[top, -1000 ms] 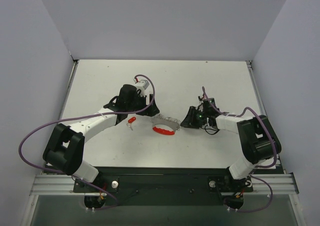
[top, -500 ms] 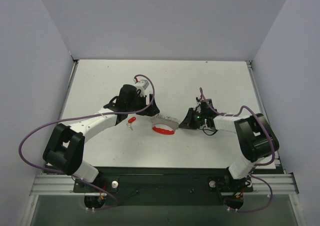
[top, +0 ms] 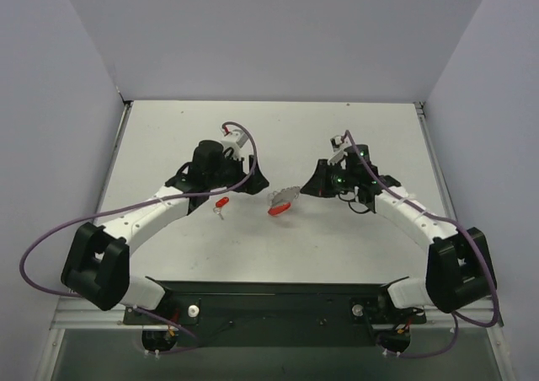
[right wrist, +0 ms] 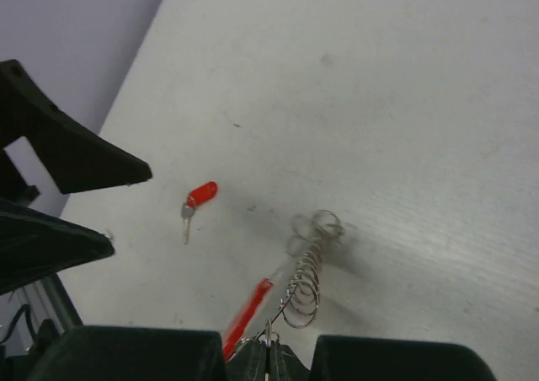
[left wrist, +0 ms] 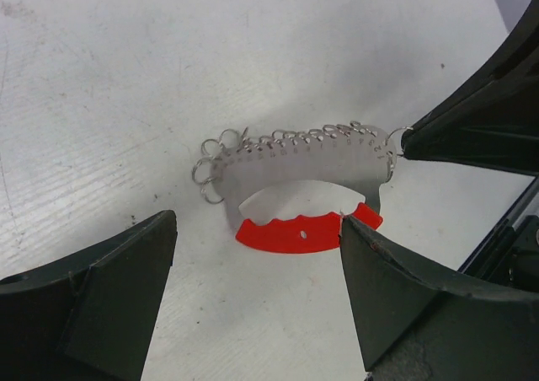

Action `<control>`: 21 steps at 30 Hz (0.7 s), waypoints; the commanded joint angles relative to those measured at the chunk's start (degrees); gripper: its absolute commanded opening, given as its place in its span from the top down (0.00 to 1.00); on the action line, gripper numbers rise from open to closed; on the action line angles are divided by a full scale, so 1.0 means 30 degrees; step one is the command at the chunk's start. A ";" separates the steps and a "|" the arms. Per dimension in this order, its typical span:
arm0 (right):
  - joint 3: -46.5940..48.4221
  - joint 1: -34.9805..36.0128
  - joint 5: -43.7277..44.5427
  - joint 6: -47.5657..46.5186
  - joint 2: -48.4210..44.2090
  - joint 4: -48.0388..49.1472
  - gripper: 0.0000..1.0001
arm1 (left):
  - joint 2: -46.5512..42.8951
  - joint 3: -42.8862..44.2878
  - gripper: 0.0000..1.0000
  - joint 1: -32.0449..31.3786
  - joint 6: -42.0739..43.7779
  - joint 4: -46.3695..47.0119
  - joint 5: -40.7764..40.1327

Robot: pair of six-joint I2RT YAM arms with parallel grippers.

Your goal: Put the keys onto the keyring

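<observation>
Our right gripper (right wrist: 269, 356) is clamped on one end of the curved red band with its silvery chain loop (left wrist: 303, 158). The loop apparently hangs clear of the white table (top: 168, 128), presented for threading. The tiny red-headed silver key (right wrist: 195, 200) lies loose near our wide-open left gripper (right wrist: 128, 211).

Keyring (top: 284, 200) in right claw (top: 305, 191), key (top: 221, 204) apart

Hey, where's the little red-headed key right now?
In the top view the key lies on the table left of centre, just left of the keyring pinched in the right hand, touching neither.
</observation>
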 commanded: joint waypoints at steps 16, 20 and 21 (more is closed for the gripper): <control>0.8703 0.2552 -0.8932 -1.0485 -0.4135 -0.9166 1.00 | -0.7357 -0.0321 0.18 0.0046 0.0625 0.6006 0.9495; 0.9171 0.2611 -0.9838 -1.0927 -0.5193 -0.9724 1.00 | -0.7505 0.0178 0.18 0.0017 0.0450 0.6005 1.1667; 0.9288 0.2669 -0.9929 -1.0869 -0.5282 -0.9754 1.00 | -0.7476 0.0294 0.18 0.0017 0.0333 0.6180 1.2397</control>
